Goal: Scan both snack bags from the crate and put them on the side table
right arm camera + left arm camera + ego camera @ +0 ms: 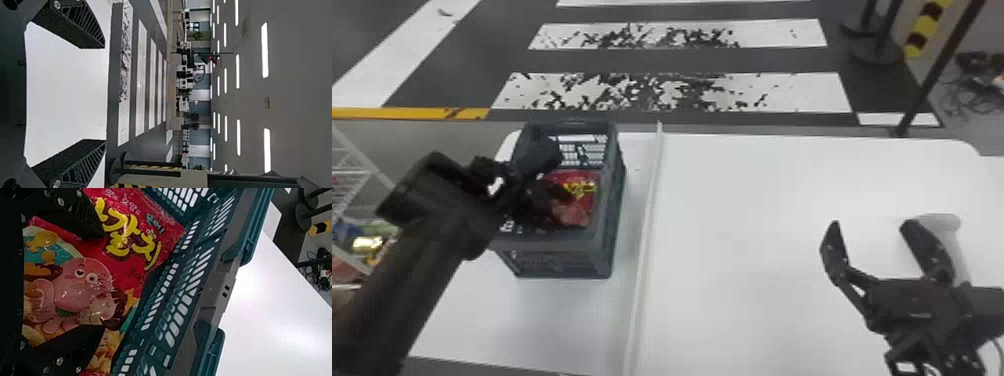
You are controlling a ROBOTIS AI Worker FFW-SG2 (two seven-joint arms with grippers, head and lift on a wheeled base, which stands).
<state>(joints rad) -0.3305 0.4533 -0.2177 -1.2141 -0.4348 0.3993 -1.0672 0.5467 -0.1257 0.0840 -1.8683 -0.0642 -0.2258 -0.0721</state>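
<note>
My left gripper [558, 175] reaches into the dark crate [604, 227] at the left of the table, over a red snack bag [584, 205]. In the left wrist view the left gripper [100, 282] is open, its two fingers across the printed face of the bag [135, 270], beside the crate's slatted wall [213, 290]. Whether a second bag lies beneath cannot be told. My right gripper [872, 226] stands open above the right part of the table, with nothing between its fingers; the right wrist view also has this gripper [104, 94] spread wide.
A pale rounded object [946, 223] is partly hidden behind the right gripper. A raised white strip [648, 215] separates the crate's side from the broad white tabletop [757, 210]. At the far left is a white wire rack [352, 172] holding packages; barrier posts [877, 52] stand beyond the table.
</note>
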